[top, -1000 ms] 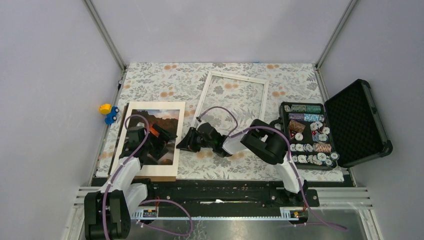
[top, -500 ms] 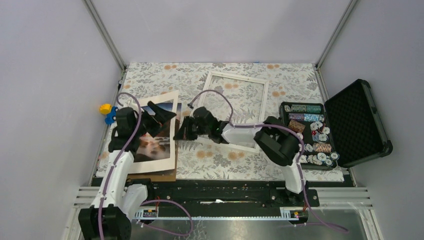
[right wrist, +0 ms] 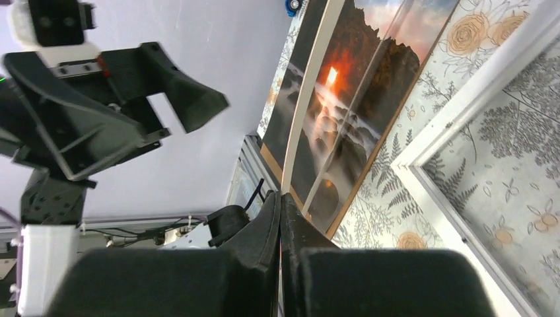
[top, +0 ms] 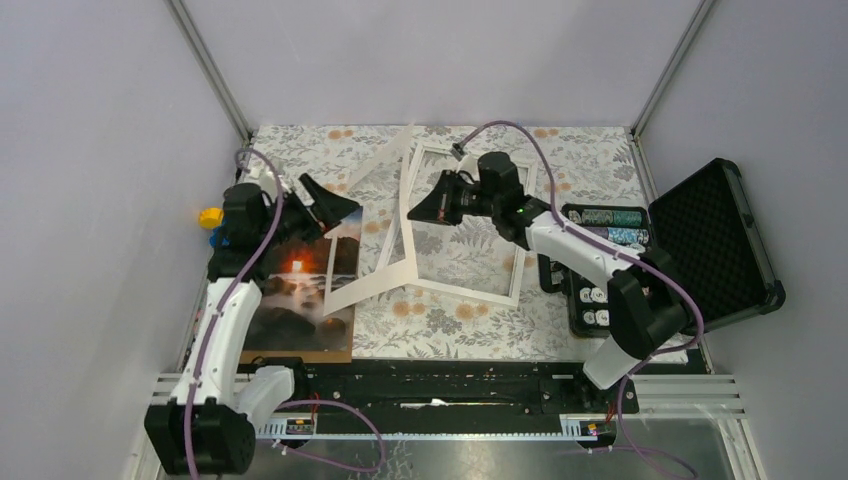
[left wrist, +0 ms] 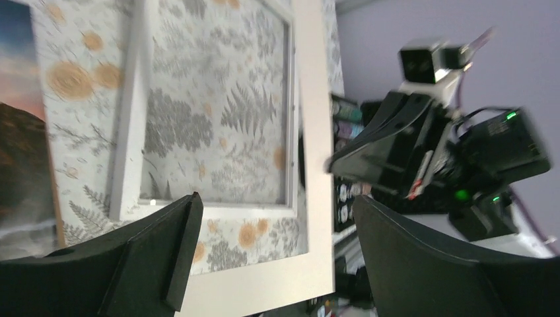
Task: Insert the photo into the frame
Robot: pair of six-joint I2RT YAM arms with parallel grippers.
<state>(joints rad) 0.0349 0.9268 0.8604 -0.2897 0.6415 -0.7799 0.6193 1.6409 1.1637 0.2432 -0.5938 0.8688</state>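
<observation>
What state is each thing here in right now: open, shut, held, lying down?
left gripper: open, empty, above the photo.
right gripper: shut on the mat.
mat: held up by one edge, tilted.
photo: flat on the board, not in the frame.
frame: flat on the table, nothing in it.
case: lid open, chips inside.

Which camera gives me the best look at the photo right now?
Top external: the photo lies flat at the left, with its top hidden under the left arm and the mat across its right part. The right wrist view shows it slanted and crossed by the white mat. The left wrist view catches just a sliver.
</observation>
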